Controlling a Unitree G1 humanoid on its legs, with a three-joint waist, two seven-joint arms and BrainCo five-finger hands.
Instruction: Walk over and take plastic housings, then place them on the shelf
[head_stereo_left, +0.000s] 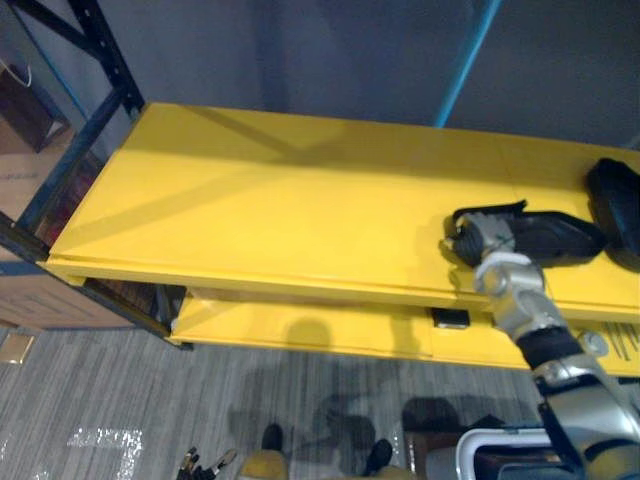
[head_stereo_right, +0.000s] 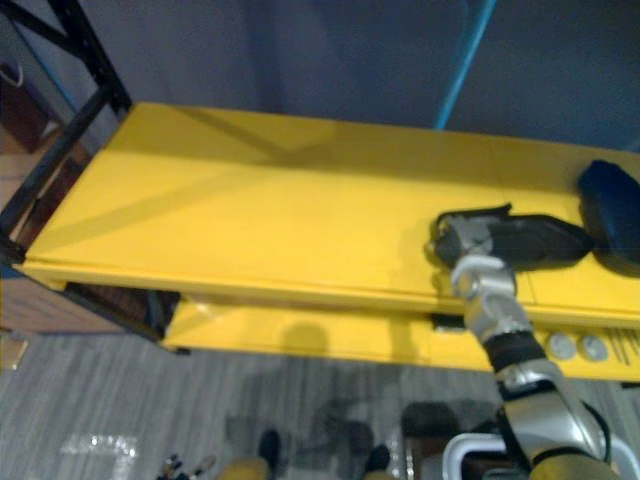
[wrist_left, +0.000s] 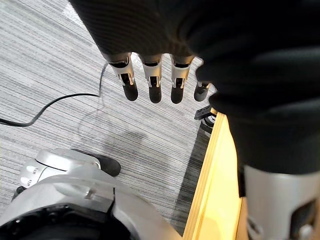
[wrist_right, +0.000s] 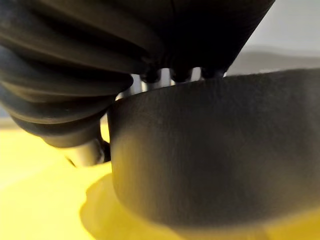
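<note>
On yellow shelf boards (head_stereo_left: 250, 210), fingers (wrist_right: 172, 75) of the right hand (head_stereo_left: 478, 243) are clamped on a black plastic housing (head_stereo_left: 550, 237) laid near a second housing (head_stereo_left: 615, 205). Placing is judged nearly done; release is called for next. The left hand (wrist_left: 152, 75) is hung low, fingers straight.

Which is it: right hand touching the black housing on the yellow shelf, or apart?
Touching. Right wrist view: the right hand curls its fingers over the black housing rim with no gap, thumb beside its wall.
</note>
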